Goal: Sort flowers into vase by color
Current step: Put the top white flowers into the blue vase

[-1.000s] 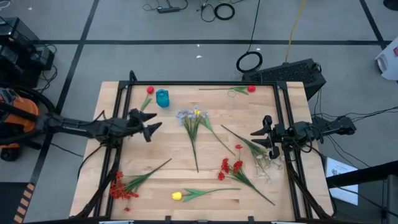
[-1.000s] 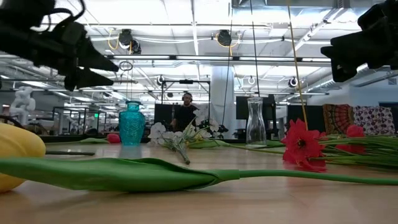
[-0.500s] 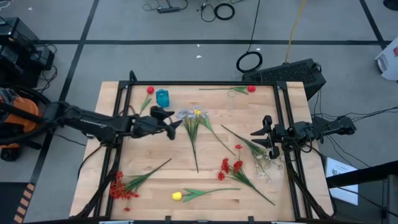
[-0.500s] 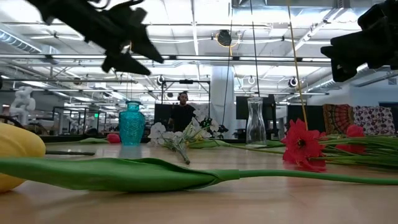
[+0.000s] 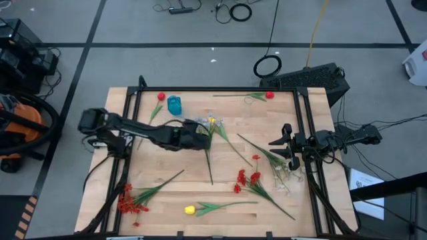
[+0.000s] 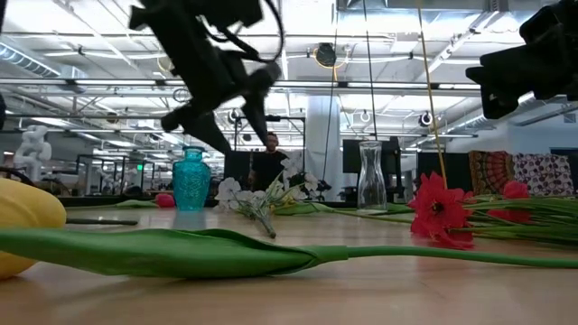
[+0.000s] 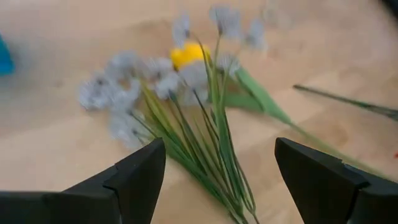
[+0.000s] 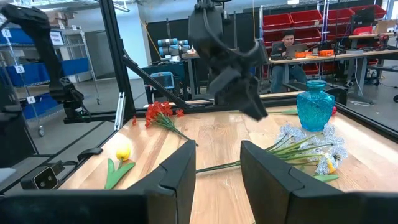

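Flowers lie scattered on the wooden table. A pale white-blue bundle with one yellow blossom lies at the middle, its stems running toward the near edge. My left gripper hangs open and tipped downward just above this bundle, a finger to either side of the stems in the left wrist view, touching nothing. My right gripper waits open and level at the table's right edge. A blue vase stands at the far left, and a clear glass vase stands farther right.
Red flowers lie at the near left and near the middle right. A yellow tulip lies by the near edge. Single red blossoms lie at the far left and far right. White sprigs lie below my right gripper.
My left gripper has swung out from the table's left edge toward the right, over to the pale bundle. It has tipped from nearly level to pointing down and has rolled. Its fingers stay open. No flower has moved.
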Robot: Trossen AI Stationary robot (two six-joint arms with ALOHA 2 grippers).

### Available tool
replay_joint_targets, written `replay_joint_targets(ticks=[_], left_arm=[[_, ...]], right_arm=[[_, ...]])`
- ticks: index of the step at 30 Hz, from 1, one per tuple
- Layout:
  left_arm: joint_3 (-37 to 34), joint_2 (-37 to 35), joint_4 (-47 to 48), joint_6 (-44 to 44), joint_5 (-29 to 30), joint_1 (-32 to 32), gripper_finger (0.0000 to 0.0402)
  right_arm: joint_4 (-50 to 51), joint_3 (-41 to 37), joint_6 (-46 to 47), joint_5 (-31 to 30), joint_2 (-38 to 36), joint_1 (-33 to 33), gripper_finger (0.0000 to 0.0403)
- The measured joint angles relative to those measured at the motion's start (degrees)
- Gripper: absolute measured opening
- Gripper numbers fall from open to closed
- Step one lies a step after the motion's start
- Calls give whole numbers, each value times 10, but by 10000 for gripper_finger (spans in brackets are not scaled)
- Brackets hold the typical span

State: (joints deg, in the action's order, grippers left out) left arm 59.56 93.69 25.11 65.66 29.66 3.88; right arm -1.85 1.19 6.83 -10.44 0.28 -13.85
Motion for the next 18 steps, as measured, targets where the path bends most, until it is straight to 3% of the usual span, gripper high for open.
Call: replay_joint_targets(ticks=[10, 18], left_arm=[[141, 140, 102, 7, -91, -1, 304], [157, 187, 157, 61, -116, -4, 304]], right_arm=[[0, 0, 0, 0, 0, 0, 118], [0, 0, 0, 0, 0, 0, 118]])
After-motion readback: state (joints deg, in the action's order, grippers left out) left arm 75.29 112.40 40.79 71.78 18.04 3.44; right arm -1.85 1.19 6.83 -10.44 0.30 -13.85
